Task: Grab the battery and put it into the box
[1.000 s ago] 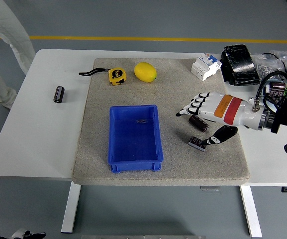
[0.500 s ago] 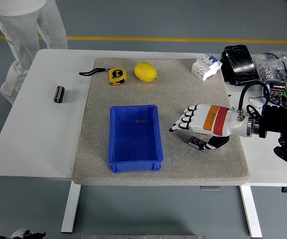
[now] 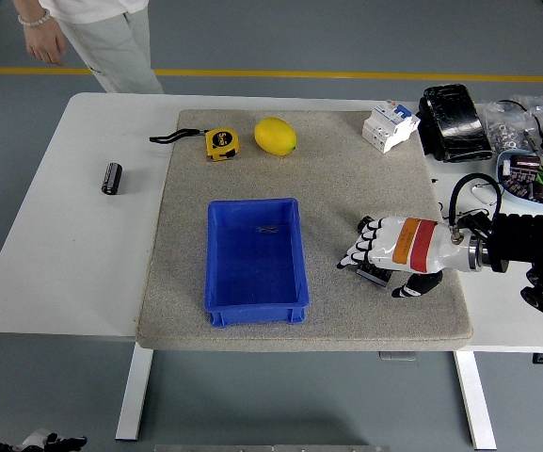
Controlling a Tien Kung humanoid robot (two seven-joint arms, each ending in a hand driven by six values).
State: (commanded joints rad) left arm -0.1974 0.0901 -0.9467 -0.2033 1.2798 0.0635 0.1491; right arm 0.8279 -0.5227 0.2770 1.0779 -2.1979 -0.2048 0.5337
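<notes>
A blue box point(image 3: 255, 259) stands open on the grey mat point(image 3: 327, 169). My right hand point(image 3: 370, 259) lies low on the mat to the right of the box. Its fingers point(image 3: 358, 252) reach down and its thumb point(image 3: 412, 288) sits below, held open over a dark battery point(image 3: 375, 276) whose end shows under the palm. The battery still touches the mat. A second dark cylindrical battery point(image 3: 111, 177) lies on the bare white table at the far left. My left hand just shows at the bottom left edge.
A yellow tape measure point(image 3: 220, 143) and a lemon point(image 3: 275, 136) lie at the mat's far edge. A white breaker point(image 3: 390, 125), a black pack point(image 3: 453, 122) and a bowl of parts point(image 3: 532, 176) are at the right. A person point(image 3: 92, 28) stands at the far left.
My right hand moved down and toward the near edge, settling over the battery with its fingers still open. The person walked right along the table's far side.
</notes>
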